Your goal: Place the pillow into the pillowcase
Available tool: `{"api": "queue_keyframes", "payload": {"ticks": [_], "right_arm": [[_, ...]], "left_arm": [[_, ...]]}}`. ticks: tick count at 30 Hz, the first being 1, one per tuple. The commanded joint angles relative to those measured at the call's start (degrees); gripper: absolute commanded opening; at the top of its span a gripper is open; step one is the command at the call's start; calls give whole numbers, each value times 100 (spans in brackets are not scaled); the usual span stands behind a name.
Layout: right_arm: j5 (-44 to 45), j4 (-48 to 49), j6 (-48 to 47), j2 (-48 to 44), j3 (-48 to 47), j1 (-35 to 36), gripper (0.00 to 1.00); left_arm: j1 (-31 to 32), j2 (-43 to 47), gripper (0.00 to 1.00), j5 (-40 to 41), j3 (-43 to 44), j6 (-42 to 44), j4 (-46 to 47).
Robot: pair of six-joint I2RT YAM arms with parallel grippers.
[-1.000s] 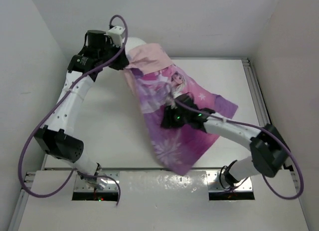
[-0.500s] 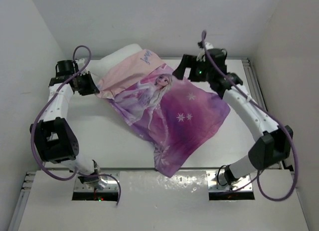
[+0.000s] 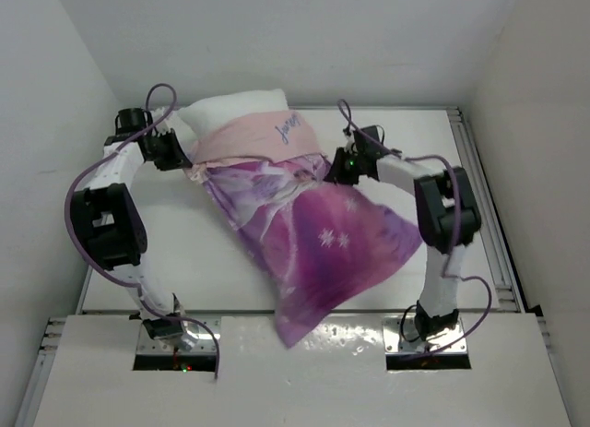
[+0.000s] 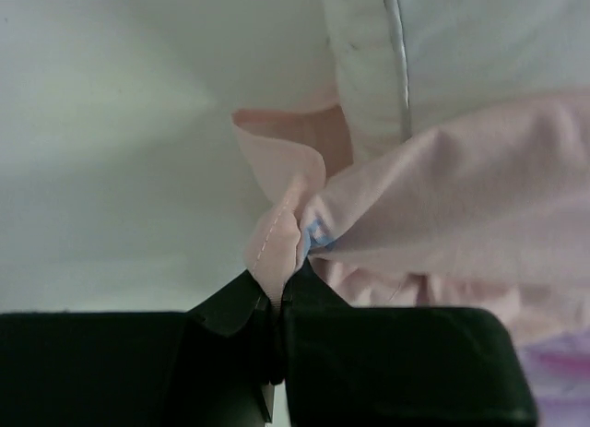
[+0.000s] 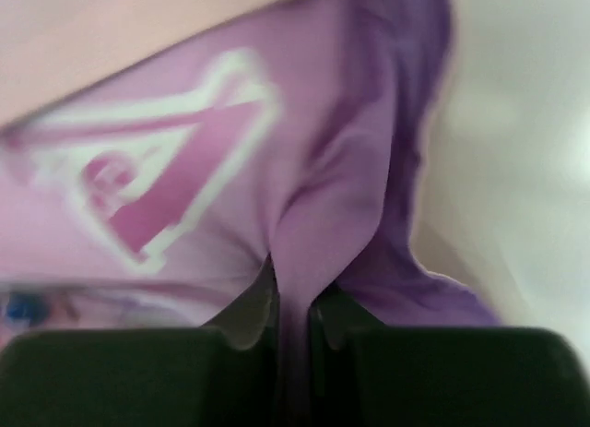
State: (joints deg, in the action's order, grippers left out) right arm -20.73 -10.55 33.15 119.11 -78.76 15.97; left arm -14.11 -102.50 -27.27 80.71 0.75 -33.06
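The white pillow lies at the back of the table, its far end bare. The purple pillowcase covers the rest, its pale pink inside folded back at the mouth. The case hangs over the table's front edge. My left gripper is shut on the pink hem at the mouth's left corner; in the left wrist view the hem is pinched beside the pillow's seamed edge. My right gripper is shut on a fold of purple fabric at the mouth's right side.
White walls close in the table at the back and both sides. A metal rail runs along the right edge. The arm bases sit on the near shelf.
The left gripper has moved outward and toward the front with the case's mouth, and the right one has moved back. More of the pillow is bare, and the case's lower corner has dropped over the front edge.
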Motion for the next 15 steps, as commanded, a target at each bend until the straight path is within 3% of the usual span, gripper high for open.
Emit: {"api": "queue_keyframes", "payload": {"ticks": [1, 3, 4, 5, 6, 9, 10, 13, 15], "right_arm": [[209, 279, -107, -1984, 1859, 836, 5], [542, 569, -89, -3228, 3030, 1530, 6], [561, 597, -159, -3541, 3460, 1750, 14], [640, 389, -177, -4014, 3542, 2039, 46], [675, 282, -168, -4192, 3552, 2059, 64], [379, 350, 217, -4702, 3639, 1236, 94], [229, 499, 471, -4765, 3675, 563, 95], [-71, 782, 701, -4678, 3631, -327, 97], [-473, 887, 746, -4398, 3526, -515, 99]], "left_arm": [[145, -121, 0, 221, 524, 91, 326], [268, -218, 0, 239, 656, 144, 370], [303, -244, 0, 239, 683, 153, 388], [356, -262, 0, 178, 753, 144, 388], [382, -279, 0, 187, 814, 162, 370], [532, -314, 0, 178, 1069, 275, 222], [619, -323, 0, 204, 1122, 302, 186], [777, -315, 0, 248, 1237, 364, 116], [848, -297, 0, 292, 1272, 390, 45]]}}
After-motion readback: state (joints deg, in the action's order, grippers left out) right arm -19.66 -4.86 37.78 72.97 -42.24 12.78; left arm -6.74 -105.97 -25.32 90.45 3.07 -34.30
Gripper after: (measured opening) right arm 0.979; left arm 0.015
